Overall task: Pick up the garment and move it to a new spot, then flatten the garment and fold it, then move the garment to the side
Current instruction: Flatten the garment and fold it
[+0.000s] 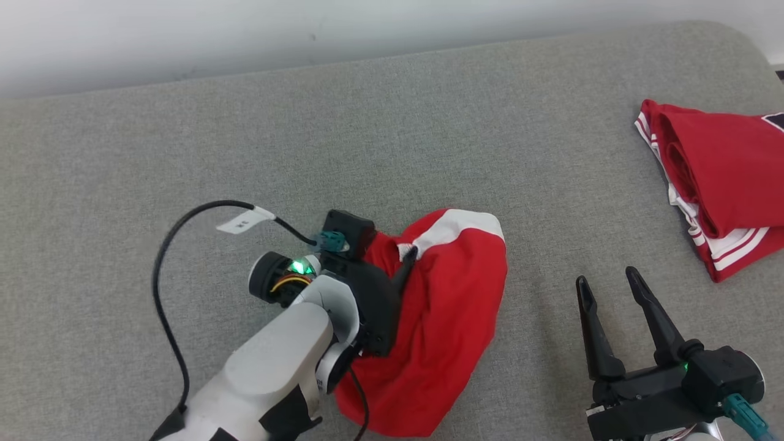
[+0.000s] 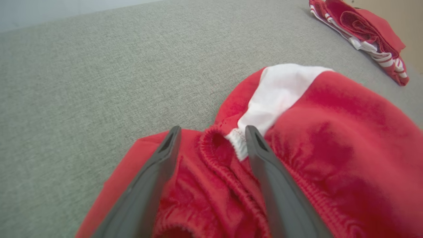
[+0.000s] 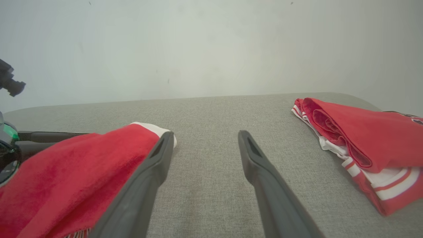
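Note:
A crumpled red garment (image 1: 444,324) with a white panel lies bunched on the grey surface at the lower middle of the head view. My left gripper (image 1: 401,269) is down on its left edge. In the left wrist view the left gripper (image 2: 211,135) stands open, its two fingers straddling the gathered red waistband (image 2: 218,155) and white hem without pinching them. My right gripper (image 1: 609,282) is open over bare surface to the right of the garment (image 3: 69,172), with nothing between its fingers (image 3: 155,162).
A second red garment with white stripes (image 1: 719,184) lies folded at the far right edge of the grey padded surface (image 1: 367,141). A pale wall runs behind. My left arm's black cable (image 1: 165,269) loops over the surface on the left.

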